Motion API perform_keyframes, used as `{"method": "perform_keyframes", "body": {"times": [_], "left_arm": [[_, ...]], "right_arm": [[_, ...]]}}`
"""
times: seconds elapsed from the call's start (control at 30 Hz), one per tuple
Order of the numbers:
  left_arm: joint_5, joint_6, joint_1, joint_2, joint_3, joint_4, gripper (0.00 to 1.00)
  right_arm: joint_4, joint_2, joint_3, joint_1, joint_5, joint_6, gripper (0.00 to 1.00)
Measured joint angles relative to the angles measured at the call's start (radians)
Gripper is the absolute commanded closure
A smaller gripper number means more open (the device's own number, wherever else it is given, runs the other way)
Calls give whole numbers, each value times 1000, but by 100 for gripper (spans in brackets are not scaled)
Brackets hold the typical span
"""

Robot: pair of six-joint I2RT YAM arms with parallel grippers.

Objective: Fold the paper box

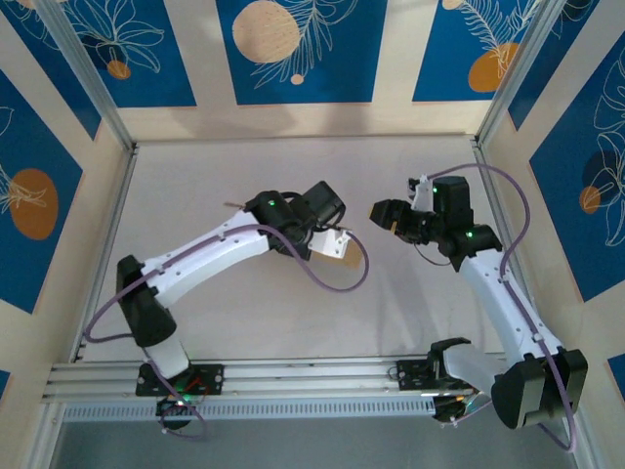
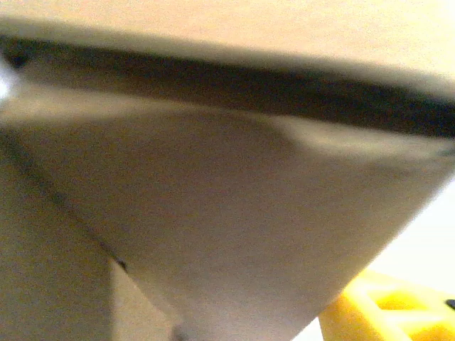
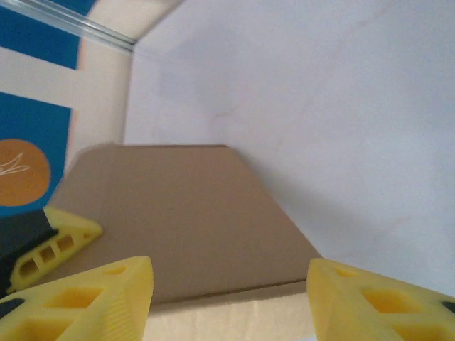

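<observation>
the paper box lies near the middle of the pale counter, and from above most of it is hidden under the wrist of the left arm; a brown corner pokes out just right of the left claw, and a thin brown tip shows at the arm's far left side; in the left wrist view the cardboard sits very close and blurred, a dark crease or gap running across it near the top, with one yellow finger at the lower right corner; whether the left claw is grasping the cardboard or released i cannot tell; the right claw hovers just right of the box, pointing left toward it, apart from the left claw; in the right wrist view the right claw is released, its two yellow fingers spread wide with nothing pinched between them; beyond them a flat brown panel lies on the counter; a second yellow finger overlaps that panel's left edge.
</observation>
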Motion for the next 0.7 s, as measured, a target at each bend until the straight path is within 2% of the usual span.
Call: {"method": "perform_keyframes", "body": {"times": [0.2,0.33,0.43,0.5,0.57,0.7], "left_arm": [[87,-58,-2,100,11,-121,43],[117,-69,-2,156,44,-129,45],[129,-77,1,189,71,-117,51],[137,-83,5,197,73,-97,45],[150,-100,10,195,64,-64,32],[194,-167,10,146,-58,50,22]], "right_arm": [[10,29,-20,-75,-19,93,44],[83,3,-89,-76,-39,111,45],[91,-21,-140,-73,-34,116,45],[91,-19,-145,-71,-24,116,45],[96,-18,-145,-71,-15,117,45],[104,14,-144,-71,-7,137,40]]}}
